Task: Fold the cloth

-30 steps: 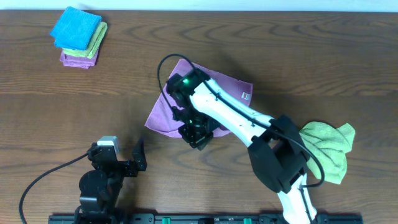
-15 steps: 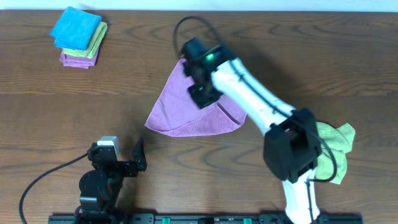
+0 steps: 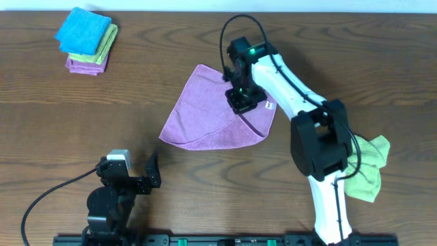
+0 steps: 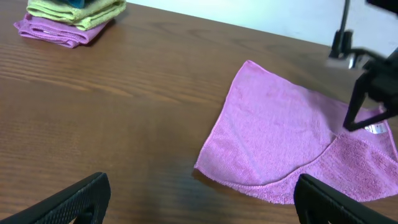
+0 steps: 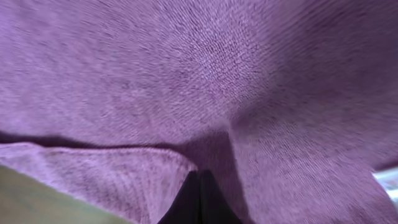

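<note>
overhead: the cloth (image 3: 212, 116), a large purple-pink microfibre square, lies near the middle of the dark wooden surface (image 3: 307, 48). it is partly doubled over itself into a fan shape, with a rounded fold along its near edge and a small white tag (image 3: 269, 106) at its right edge. its long axis runs across the surface, with one sharp corner pointing toward the left arm's side. the right gripper (image 3: 242, 100) sits on the cloth's right half, just beside the tag. the left gripper (image 3: 140, 179) is well apart from the cloth near the front edge, jaws spread wide and holding nothing

left wrist: the cloth (image 4: 280, 137) lies flat ahead, a lower layer showing past the curved fold. the left gripper (image 4: 202, 190) has only bare surface between its spread jaws. the right gripper (image 4: 357, 109) comes down dark onto the cloth by the tag

right wrist: the cloth (image 5: 199, 74) fills the frame, its weave fine and ribbed. its creases draw toward the right gripper (image 5: 198, 199), whose jaws are pressed together, holding nothing
</note>
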You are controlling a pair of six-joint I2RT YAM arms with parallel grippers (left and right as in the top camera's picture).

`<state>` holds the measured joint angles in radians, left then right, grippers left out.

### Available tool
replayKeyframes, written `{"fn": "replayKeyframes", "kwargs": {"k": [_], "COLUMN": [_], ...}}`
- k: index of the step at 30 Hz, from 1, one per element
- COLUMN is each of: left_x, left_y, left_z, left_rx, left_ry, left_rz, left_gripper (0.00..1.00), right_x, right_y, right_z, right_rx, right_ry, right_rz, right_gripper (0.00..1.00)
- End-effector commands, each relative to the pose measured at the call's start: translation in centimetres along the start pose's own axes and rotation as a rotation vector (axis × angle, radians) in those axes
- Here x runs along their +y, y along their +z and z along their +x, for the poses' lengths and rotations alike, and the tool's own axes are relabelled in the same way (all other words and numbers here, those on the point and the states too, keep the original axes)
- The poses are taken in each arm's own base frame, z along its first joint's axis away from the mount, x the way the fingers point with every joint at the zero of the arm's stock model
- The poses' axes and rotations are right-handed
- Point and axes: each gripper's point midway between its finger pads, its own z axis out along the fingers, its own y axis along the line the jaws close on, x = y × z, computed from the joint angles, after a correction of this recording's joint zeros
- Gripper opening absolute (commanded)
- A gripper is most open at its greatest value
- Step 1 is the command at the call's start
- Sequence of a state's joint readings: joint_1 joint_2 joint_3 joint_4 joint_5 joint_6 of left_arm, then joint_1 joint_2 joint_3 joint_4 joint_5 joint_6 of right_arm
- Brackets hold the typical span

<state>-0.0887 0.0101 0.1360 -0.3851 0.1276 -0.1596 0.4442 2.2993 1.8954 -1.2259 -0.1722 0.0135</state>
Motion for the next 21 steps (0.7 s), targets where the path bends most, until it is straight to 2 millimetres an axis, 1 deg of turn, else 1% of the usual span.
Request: {"fn": "replayKeyframes", "kwargs": {"k": [1,6,9,13,18,20,21], "left_x": [0.4,0.4,0.4,0.4,0.4,0.4,0.4], "left_y": [0.3,0.3,0.3,0.3,0.3,0.3,0.3], "left_z": [0.8,0.8,0.8,0.8,0.8,0.8,0.8], "left_rx": [0.016,0.016,0.016,0.016,0.016,0.016,0.016], "left_ry": [-0.004,-0.004,-0.004,-0.004,-0.004,-0.004,-0.004], "left_rz": [-0.011,-0.011,-0.011,-0.012,-0.012,-0.011,-0.012], "left_gripper": [0.95,0.95,0.95,0.95,0.95,0.95,0.95], "right_x": [-0.8,-2.4,-2.4,-0.8,0.0,1.4,1.7], "right_y": [1.7,2.2,2.2,2.1,1.6,1.2,1.1], "right_z": [0.9,1.9,2.7,4.4,6.8,8.1,8.4], "right_rx": [0.056,0.093,0.124,0.192,0.292,0.345,0.356], "right_ry": [-0.005,0.005,0.005,-0.066,-0.074,-0.121,-0.130], "right_rz": [0.011,0.078,0.073,-0.002,-0.018,-0.091,-0.105], "right_gripper": [0.01,0.02,0.01,0.02,0.01,0.01,0.02]}}
